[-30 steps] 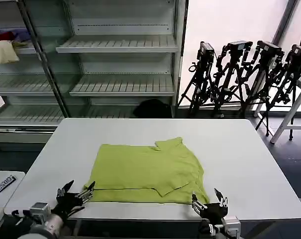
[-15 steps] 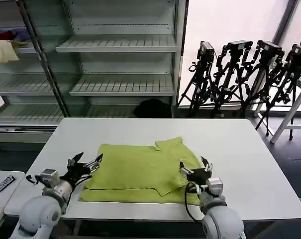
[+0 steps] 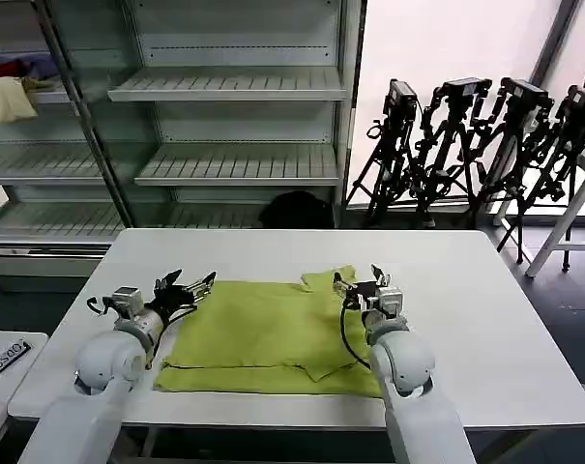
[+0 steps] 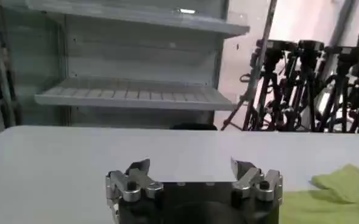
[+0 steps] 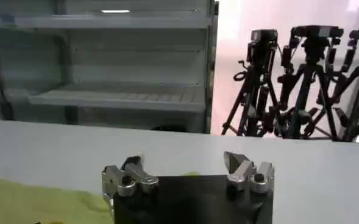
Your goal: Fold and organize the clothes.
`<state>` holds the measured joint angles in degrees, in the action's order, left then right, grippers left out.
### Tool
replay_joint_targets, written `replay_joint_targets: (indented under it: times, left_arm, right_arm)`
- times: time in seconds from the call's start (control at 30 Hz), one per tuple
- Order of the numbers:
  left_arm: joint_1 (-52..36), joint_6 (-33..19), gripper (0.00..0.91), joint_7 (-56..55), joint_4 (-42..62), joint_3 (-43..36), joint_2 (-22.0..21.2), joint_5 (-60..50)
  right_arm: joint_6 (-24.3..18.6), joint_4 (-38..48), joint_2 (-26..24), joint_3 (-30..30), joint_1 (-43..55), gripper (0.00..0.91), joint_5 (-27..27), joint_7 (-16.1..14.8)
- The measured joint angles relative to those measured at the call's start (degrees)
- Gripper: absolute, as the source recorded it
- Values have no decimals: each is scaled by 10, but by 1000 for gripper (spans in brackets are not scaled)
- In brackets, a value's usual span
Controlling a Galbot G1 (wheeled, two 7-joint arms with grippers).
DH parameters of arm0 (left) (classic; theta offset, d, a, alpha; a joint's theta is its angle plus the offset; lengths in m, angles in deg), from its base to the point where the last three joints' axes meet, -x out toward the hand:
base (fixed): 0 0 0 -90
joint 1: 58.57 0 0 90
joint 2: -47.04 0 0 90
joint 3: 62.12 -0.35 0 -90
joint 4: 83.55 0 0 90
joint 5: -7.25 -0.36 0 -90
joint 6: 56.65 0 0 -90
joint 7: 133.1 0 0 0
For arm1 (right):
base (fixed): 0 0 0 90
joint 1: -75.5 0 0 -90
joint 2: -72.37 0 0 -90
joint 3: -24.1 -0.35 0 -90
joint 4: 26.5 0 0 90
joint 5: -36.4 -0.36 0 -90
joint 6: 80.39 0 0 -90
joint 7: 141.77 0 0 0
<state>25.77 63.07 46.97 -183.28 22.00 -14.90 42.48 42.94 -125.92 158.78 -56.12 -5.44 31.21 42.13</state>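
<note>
Between the open, empty left gripper (image 3: pixel 188 287) and right gripper (image 3: pixel 356 278), the T-shirt (image 3: pixel 273 333) lies widthwise, far corners beneath each.

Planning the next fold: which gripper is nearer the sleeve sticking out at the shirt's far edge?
Right. The right gripper hovers open right beside the sleeve; the left gripper is open at the T-shirt's far left corner.

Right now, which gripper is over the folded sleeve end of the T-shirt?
The right gripper, open above the lime-green T-shirt at its far sleeve corner; the left gripper hovers at the plain left edge.
</note>
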Motion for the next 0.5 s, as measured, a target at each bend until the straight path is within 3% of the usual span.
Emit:
replay_joint_targets:
  times: [0.5]
  left_arm:
    - [-72, 9, 907, 18, 112, -47, -7, -41]
  right_arm:
    - [-1, 105, 18, -13, 53, 907, 22, -4]
